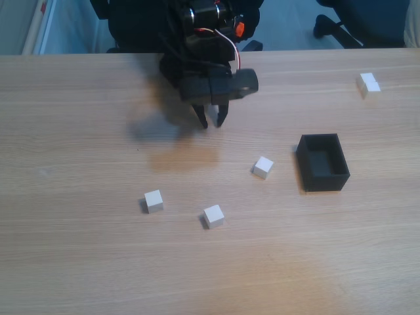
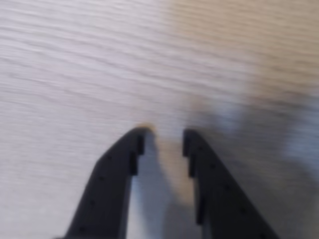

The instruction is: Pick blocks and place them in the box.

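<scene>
Hand upper centre of fixed view, fingers slightly apart, holding nothing, above bare table. Box mid right looks empty. Four blocks loose; nearest block beside box. Looks like approach step: next, open wider, drop over block.

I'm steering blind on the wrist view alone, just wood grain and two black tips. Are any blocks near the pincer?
Observer: Not close. In the fixed view the pincer hangs over bare table; the nearest block lies to its lower right.
Operator: Others?
Observer: Three: two blocks nearer the camera, one at far right.
Operator: And the box?
Observer: The box stands right of that nearest block, nothing inside.
</scene>
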You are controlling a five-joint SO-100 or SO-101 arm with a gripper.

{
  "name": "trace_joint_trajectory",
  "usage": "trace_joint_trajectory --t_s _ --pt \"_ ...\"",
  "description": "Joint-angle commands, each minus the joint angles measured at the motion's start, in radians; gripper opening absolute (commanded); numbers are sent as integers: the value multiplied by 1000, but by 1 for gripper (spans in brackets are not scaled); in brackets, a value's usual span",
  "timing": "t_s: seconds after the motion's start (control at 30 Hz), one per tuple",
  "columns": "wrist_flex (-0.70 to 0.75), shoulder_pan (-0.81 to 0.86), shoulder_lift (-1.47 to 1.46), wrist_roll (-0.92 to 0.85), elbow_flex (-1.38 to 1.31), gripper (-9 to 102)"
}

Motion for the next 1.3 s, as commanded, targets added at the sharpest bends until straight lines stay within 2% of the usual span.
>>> trace_joint_trajectory --t_s 0.0,0.37,0.6,0.87,0.97,1.27 --pt "-64 -12 -127 66 -152 9" --pt "-117 -57 -620 253 -629 15" --pt "-245 -118 -830 413 -723 16" --pt "-308 -173 -1039 629 -827 18" --pt "-354 -172 -1094 678 -848 18" --pt "-368 -173 -1236 759 -919 20"
